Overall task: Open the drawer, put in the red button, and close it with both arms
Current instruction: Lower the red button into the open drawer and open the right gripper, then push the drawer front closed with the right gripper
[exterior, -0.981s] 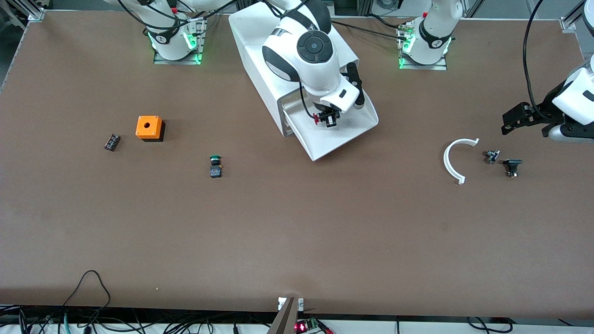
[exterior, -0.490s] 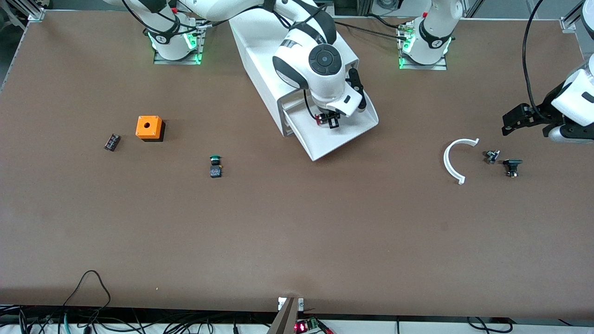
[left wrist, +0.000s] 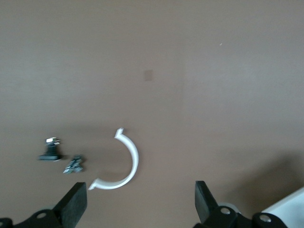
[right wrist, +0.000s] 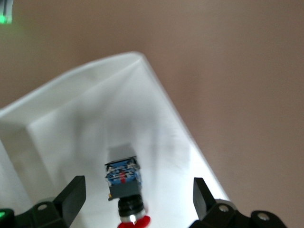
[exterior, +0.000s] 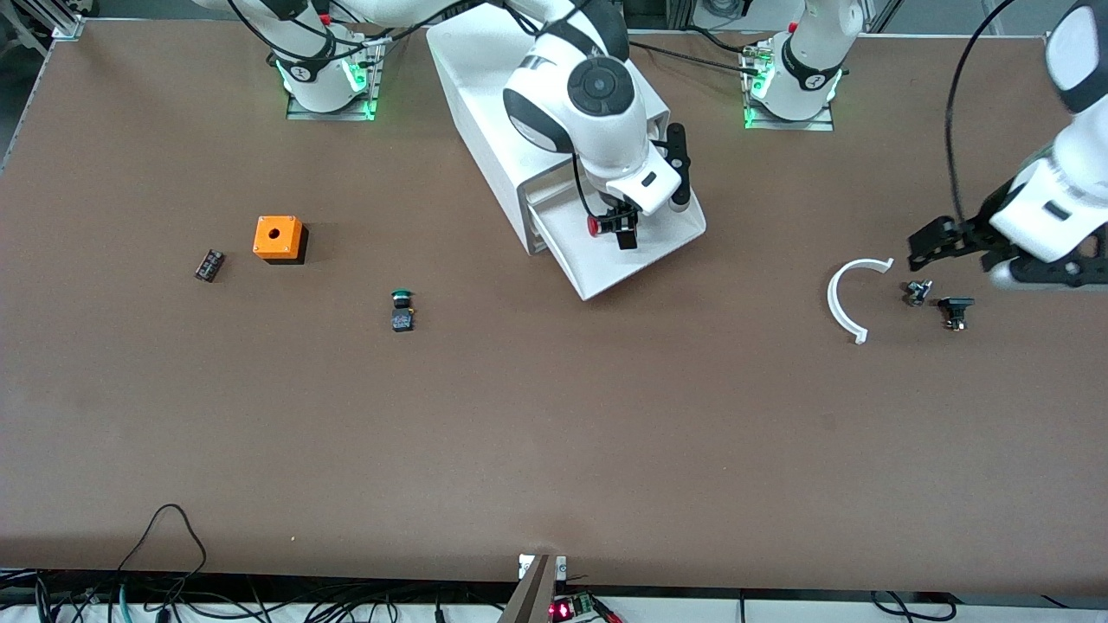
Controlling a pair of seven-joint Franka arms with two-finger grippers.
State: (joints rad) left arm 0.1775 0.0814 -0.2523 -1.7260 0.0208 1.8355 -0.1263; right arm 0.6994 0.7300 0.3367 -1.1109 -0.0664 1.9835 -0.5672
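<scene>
The drawer [exterior: 645,260] stands pulled out of the white cabinet [exterior: 485,95]. The red button [exterior: 595,227] lies inside it on the tray floor. My right gripper [exterior: 620,228] hangs just over the drawer, open. In the right wrist view the button [right wrist: 123,179], with its dark body and red cap, sits between the spread fingers [right wrist: 73,194] and touches neither. The drawer's white floor [right wrist: 95,109] fills the lower left of that view. My left gripper [exterior: 933,246] is open and empty over the table at the left arm's end.
A white curved piece [exterior: 844,298] and two small dark parts [exterior: 917,292] [exterior: 955,310] lie under the left gripper; the curved piece also shows in the left wrist view [left wrist: 128,161]. A green-capped switch [exterior: 401,310], an orange box [exterior: 278,238] and a small dark block [exterior: 209,265] lie toward the right arm's end.
The right gripper has turned over the drawer and its fingers have spread, leaving the button free in the tray. The left arm has swung in toward the white curved piece.
</scene>
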